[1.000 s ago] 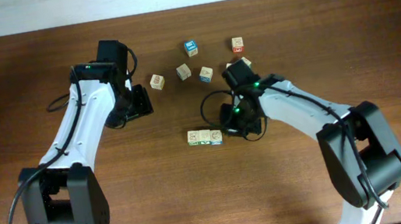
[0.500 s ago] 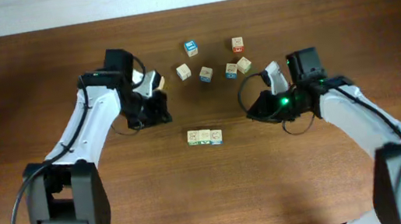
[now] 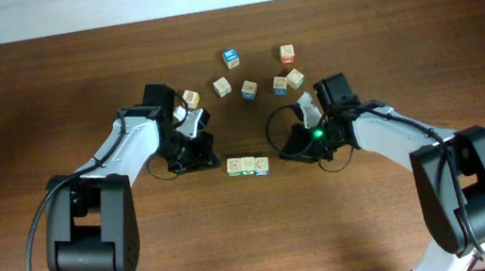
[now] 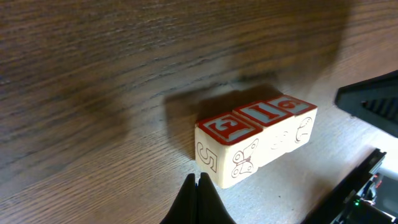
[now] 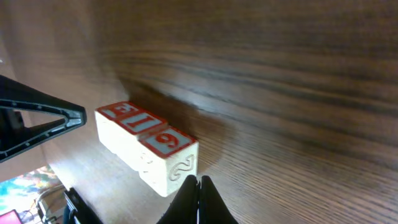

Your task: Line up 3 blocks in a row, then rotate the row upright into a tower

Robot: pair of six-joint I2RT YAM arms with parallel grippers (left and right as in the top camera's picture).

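- Desk (image 3: 27, 90): dark brown wood grain; carries everything listed below.
- Row of three blocks (image 3: 248, 165): small cream cubes pressed side to side in one straight line, near the middle of the desk, between the two hands. Both wrist views show a printed character on each red side face and small drawings on the top faces.
- Left hand (image 4: 199, 190): fingers closed tip to tip, gripping nothing. It sits low over the desk, just beside the row's left end; contact cannot be told.
- Right hand (image 5: 199, 190): fingers likewise closed together and empty, low over the desk just beside the row's right end; contact cannot be told.
- Loose cubes (image 3: 249, 90): a scatter of similar small cubes beyond the row, towards the far edge, well apart from it. One lies close to the left arm (image 3: 190, 97).
- Blue-faced cube (image 3: 231, 57) and red-printed cube (image 3: 287, 53): the farthest of the scatter, apart from each other.
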